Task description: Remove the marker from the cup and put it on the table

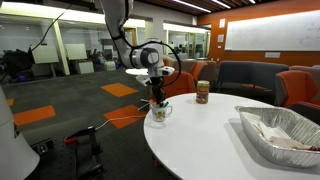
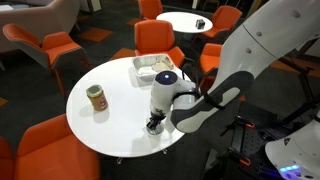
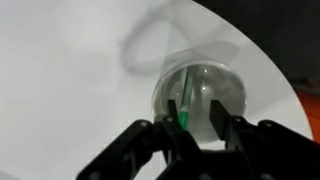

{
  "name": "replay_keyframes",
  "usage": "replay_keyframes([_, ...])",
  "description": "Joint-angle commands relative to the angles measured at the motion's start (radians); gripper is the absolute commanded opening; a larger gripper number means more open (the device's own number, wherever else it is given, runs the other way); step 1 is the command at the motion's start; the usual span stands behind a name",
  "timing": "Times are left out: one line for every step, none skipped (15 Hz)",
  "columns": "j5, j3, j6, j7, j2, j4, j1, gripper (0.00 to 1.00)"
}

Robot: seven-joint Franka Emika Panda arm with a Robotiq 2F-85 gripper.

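Note:
The cup is a small white mug near the edge of the large round white table. It also shows in both exterior views. The green marker stands slanted inside the cup. My gripper hangs right over the cup's mouth with its fingers open. The marker's top sits between the fingers, close to the left one. The gripper also shows in both exterior views, just above the cup.
A brown cylindrical jar stands further in on the table. A foil tray lies at the far side. Orange chairs ring the table, and a smaller round white table stands behind.

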State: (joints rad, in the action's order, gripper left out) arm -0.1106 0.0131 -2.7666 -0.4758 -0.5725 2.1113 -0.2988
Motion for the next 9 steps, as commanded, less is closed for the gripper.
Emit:
replay_keyframes([0.045,0.008,0.04,0.009,-0.035,-0.039,-0.014,0.41])
replay_keyframes([0.05,0.012,0.041,0.008,-0.046,-0.046,-0.016,0.38])
replay_keyframes([0.053,0.013,0.044,0.007,-0.057,-0.054,-0.018,0.39])
replay_keyframes([0.053,0.018,0.045,0.005,-0.067,-0.064,-0.021,0.37])
replay_keyframes([0.054,0.021,0.046,0.004,-0.079,-0.074,-0.023,0.38])
replay_keyframes([0.058,0.018,0.049,0.009,-0.088,-0.084,-0.019,0.37])
replay_keyframes([0.058,0.023,0.05,0.007,-0.095,-0.093,-0.022,0.36])
replay_keyframes([0.056,0.026,0.05,0.008,-0.103,-0.101,-0.023,0.31])
replay_keyframes([0.054,0.031,0.05,0.007,-0.109,-0.108,-0.025,0.12])
